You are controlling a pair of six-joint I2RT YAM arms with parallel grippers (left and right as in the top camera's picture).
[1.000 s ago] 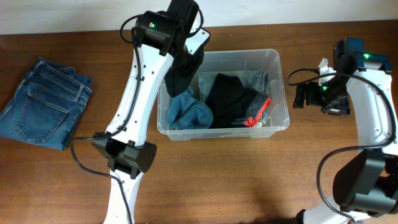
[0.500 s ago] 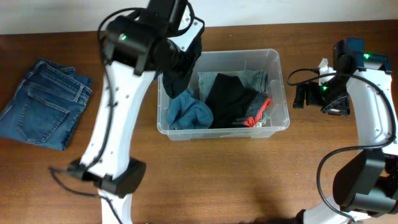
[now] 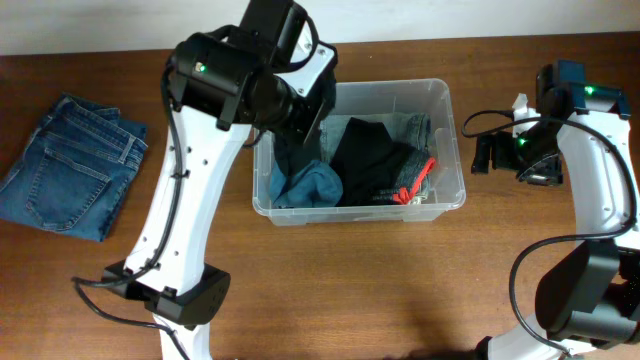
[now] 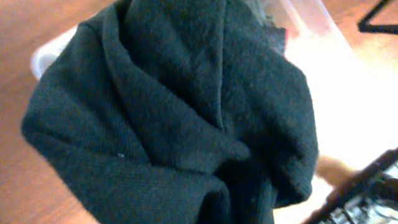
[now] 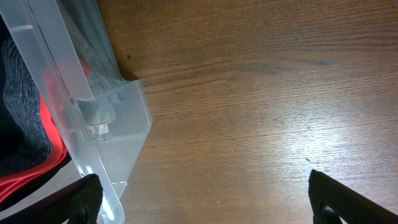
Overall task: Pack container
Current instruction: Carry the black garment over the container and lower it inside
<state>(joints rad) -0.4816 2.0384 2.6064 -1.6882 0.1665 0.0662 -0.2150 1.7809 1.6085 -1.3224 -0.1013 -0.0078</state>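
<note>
Container [image 3: 452, 120] sits on the table [image 3: 330, 290]. Left gripper [image 3: 296, 122] over its left end, clamped on dark cloth [image 4: 174, 118] that hangs into it; the cloth hides the fingers. Inside: blue cloth [image 3: 308, 185], black garment [image 3: 368, 155], red item [image 3: 414, 182]. Right gripper [image 3: 484, 153] just right of container, fingers [image 5: 87, 198] wide apart. Jeans [image 3: 70, 165] well left of container.

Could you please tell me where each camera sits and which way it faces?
Overhead: above the table, facing down on the container; both arms show.
Left wrist: over the container, filled by the dark garment; fingers hidden.
Right wrist: beside the container, facing the table; open fingertips show.
Overhead and right wrist share the container's corner.
</note>
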